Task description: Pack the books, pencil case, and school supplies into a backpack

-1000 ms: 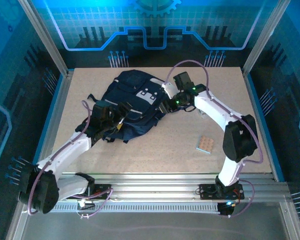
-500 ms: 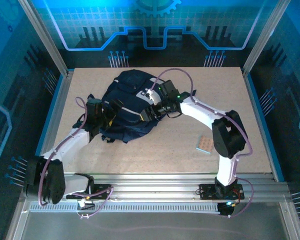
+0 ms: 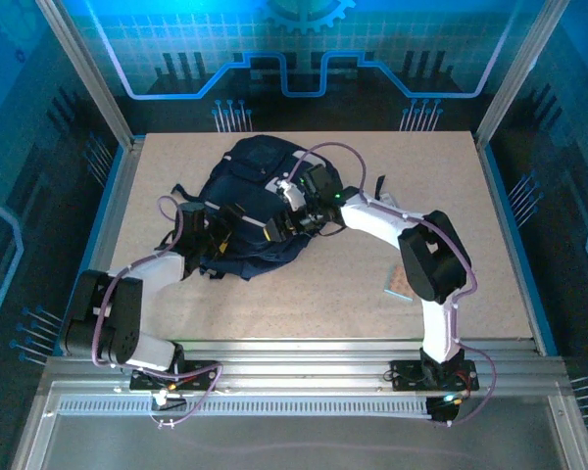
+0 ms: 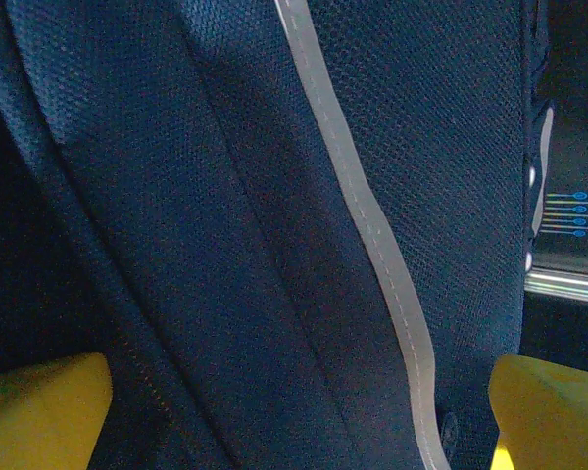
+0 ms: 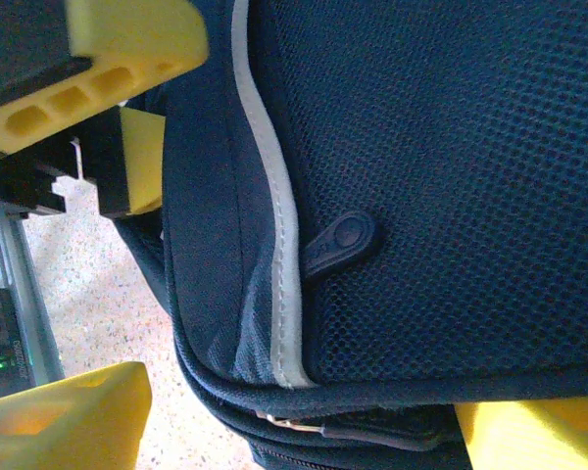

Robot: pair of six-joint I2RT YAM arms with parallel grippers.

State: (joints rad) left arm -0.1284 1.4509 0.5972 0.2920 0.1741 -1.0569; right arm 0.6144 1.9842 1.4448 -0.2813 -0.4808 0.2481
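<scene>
Both hands stood with fingers spread at the backpack (image 3: 247, 162), the right hand (image 3: 274, 223) having swung left to meet the left hand (image 3: 231, 227), probably to open it, while the tan pad (image 3: 394, 287) remained unpacked.

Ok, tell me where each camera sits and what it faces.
Top: above and behind the bases, looking down at table, backpack, left arm, right arm.
Left wrist: close on backpack fabric and stripe; own jaws wide, bottom corners.
Right wrist: close on stripe and zip pull; own jaws wide, bottom corners.
Shared: backpack, in all three.
</scene>
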